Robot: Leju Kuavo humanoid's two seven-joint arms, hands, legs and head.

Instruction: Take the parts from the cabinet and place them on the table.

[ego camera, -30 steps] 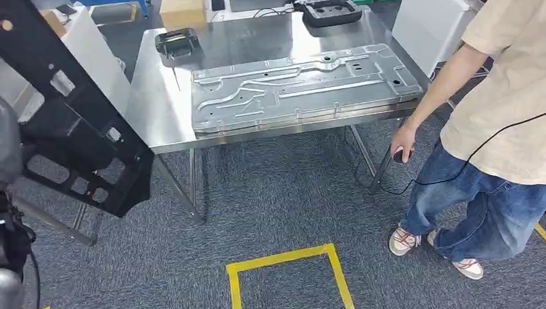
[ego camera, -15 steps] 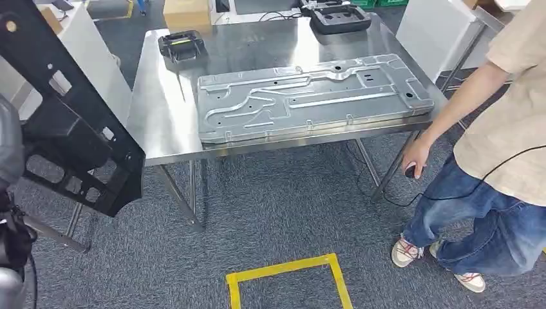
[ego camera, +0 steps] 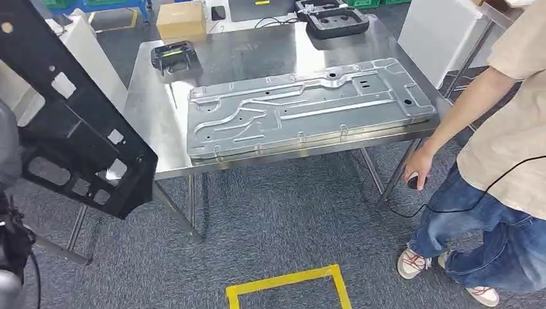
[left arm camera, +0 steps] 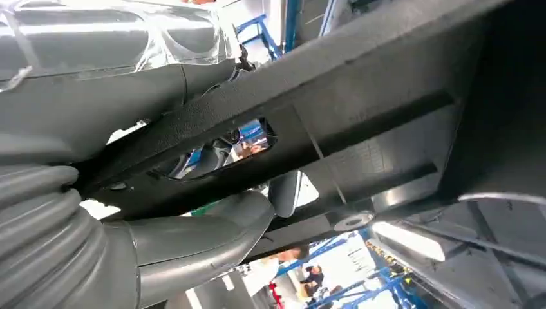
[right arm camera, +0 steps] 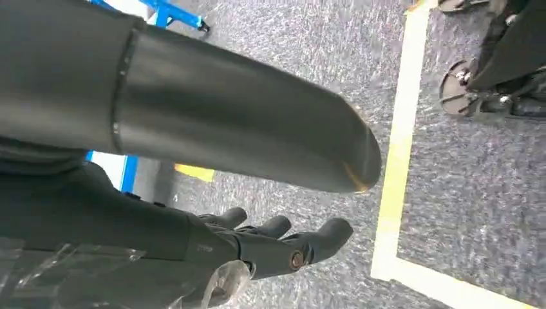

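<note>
A large black plastic panel (ego camera: 71,122) with cut-out holes hangs tilted at the left of the head view, beside the steel table (ego camera: 151,122). My left hand (left arm camera: 161,238) grips this panel (left arm camera: 360,116); the thick thumb presses under one of its bars. My right hand (right arm camera: 270,238) hangs over the carpet with its fingers apart and nothing in it. On the table lie a big grey stamped metal plate (ego camera: 302,109), a small black part (ego camera: 172,56) at the far left corner and another black part (ego camera: 331,18) at the far edge.
A person (ego camera: 508,148) stands at the table's right end, one hand lowered by the table leg holding a small dark device on a cable. A cardboard box (ego camera: 181,19) and a white cabinet (ego camera: 438,32) stand beyond the table. Yellow tape (ego camera: 290,283) marks the carpet.
The whole picture has shifted, so the camera has moved; the table looks slightly nearer. The black panel stays in my left hand. The person's lowered hand has dropped a little.
</note>
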